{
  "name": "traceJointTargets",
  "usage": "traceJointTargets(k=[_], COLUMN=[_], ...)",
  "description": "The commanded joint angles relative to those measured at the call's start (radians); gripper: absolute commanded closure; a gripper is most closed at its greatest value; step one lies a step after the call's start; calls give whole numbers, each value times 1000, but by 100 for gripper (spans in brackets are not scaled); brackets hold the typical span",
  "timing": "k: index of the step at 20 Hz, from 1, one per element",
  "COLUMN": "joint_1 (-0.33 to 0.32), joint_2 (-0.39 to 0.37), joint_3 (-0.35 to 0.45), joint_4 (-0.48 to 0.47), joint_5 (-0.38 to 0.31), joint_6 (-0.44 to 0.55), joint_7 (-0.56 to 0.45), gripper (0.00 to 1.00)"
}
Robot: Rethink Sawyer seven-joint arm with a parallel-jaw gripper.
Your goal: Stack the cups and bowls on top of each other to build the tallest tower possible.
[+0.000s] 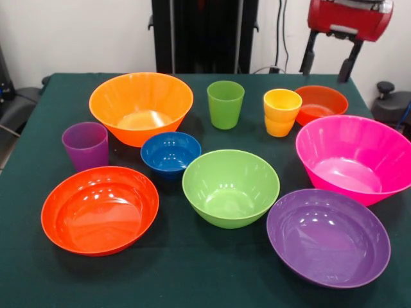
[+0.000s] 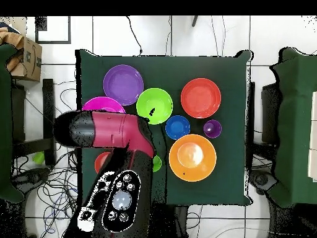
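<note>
All cups and bowls stand apart and upright on the green table (image 1: 192, 269); none is on another. At the back are the large orange bowl (image 1: 141, 106), green cup (image 1: 225, 104), yellow-orange cup (image 1: 281, 112) and small red-orange bowl (image 1: 320, 102). The purple cup (image 1: 85, 145), small blue bowl (image 1: 170, 153), lime green bowl (image 1: 230, 186) and pink bowl (image 1: 353, 157) are in the middle. The large red-orange bowl (image 1: 99, 208) and purple bowl (image 1: 327, 236) are in front. My gripper (image 1: 327, 76) hangs open and empty above the back right corner, near the small red-orange bowl and the pink bowl.
In the overhead view the arm (image 2: 117, 133) covers the yellow-orange cup and part of the pink bowl (image 2: 102, 103). The black pedestal (image 1: 204, 35) stands behind the table. Other green-covered tables stand at the table's sides, and a cardboard box (image 2: 25, 59) is on one.
</note>
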Motion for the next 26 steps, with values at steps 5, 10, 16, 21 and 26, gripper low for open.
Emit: traceJointTargets(k=[5,10,16,21,26], joint_1=[-56,-50,-46,-48,-90], joint_2=[171,189,187,96,-5], joint_3=[21,10,12,33,69], joint_4=[-243,-307,-433,-304,-139], joint_5=[21,46,35,4,-11], joint_6=[174,252,434,356,224], joint_7=[181,219,178,60,-65], gripper=[0,0,0,0,0])
